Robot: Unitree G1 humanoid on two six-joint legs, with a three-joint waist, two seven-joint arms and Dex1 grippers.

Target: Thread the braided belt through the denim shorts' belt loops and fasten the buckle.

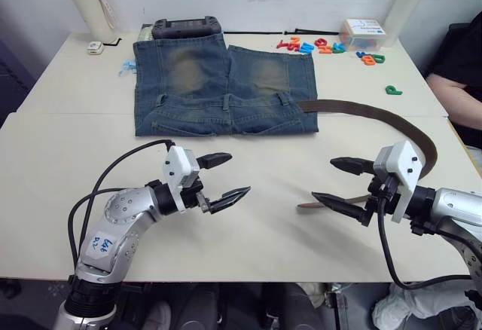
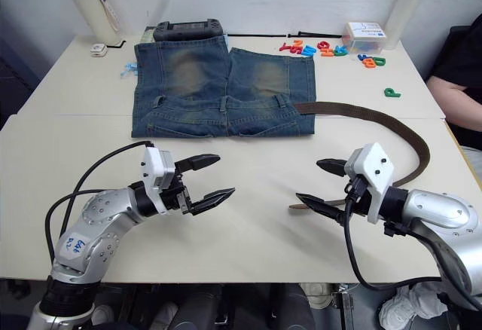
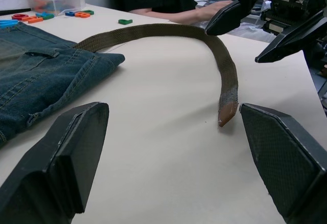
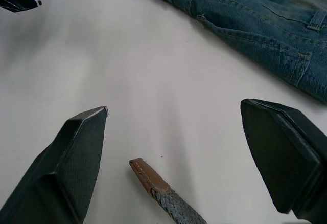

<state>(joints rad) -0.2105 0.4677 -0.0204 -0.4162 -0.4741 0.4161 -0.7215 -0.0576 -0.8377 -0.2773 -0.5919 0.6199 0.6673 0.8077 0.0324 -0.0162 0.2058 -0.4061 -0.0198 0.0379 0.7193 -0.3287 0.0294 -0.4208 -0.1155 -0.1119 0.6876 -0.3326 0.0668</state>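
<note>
The denim shorts [image 1: 222, 81] lie flat at the back of the table, waistband toward me, with belt loops [image 1: 226, 102] standing across it. The braided belt [image 1: 422, 138] runs out from the waistband's right end, curves right and comes back to its tan tip [image 1: 306, 206]. The buckle is hidden. My right gripper [image 1: 324, 179] is open, its fingers hovering above the tip [image 4: 148, 175] without touching it. My left gripper [image 1: 236, 175] hovers open and empty over bare table in front of the shorts, facing the right one.
Behind the shorts sit a black device [image 1: 186, 26], a white bottle [image 1: 89, 2] at the left, coloured plastic letters [image 1: 316, 45], a clear box [image 1: 363, 32] and another bottle [image 1: 407, 2]. A seated person [image 1: 459, 66] is at the table's right edge.
</note>
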